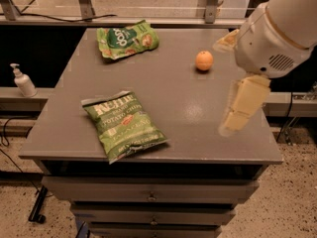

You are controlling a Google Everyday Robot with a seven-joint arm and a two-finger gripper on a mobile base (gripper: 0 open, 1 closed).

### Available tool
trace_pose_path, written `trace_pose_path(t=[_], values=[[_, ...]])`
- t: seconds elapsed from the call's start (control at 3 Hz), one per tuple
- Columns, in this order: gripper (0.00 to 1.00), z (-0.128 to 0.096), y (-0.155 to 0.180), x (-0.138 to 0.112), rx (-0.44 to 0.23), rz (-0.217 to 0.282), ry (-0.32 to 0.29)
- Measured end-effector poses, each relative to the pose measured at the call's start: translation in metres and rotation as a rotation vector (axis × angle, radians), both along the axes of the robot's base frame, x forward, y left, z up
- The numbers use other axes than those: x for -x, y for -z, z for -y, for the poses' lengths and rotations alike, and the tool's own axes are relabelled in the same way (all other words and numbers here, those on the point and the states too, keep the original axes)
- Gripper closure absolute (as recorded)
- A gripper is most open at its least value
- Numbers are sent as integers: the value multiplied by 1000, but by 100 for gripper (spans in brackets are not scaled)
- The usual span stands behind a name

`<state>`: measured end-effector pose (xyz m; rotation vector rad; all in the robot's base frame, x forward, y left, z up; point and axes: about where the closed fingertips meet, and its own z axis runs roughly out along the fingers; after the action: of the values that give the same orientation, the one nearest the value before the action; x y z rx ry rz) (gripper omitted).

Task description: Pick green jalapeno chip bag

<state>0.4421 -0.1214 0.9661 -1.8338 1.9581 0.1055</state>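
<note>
My gripper (pixel 221 87) hung over the right side of the grey cabinet top (pixel 178 100), jaws spread wide with nothing between them. The green jalapeno chip bag (pixel 124 124) lay flat near the front-left corner, Kettle label up and slightly skewed, its lower corner close to the front edge. It was well apart from me, so no contact. The other green bag (pixel 128 38), with the round dark logo, sat at the back-left and wasn't the target. An orange (pixel 204 60) lay near the back, just left of my arm.

My read: I was in the approach phase. Wide jaws suited a flat crinkly bag, which likely needed a top-down pinch on a fold. The risk was nudging it off the front edge.
</note>
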Motion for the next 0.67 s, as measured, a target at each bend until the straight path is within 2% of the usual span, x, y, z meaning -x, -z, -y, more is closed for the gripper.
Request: trace_pose_path(t=[0.33, 0.67], values=[[0, -48, 10, 7, -98, -11, -82], [0, -48, 10, 7, -98, -11, -82]])
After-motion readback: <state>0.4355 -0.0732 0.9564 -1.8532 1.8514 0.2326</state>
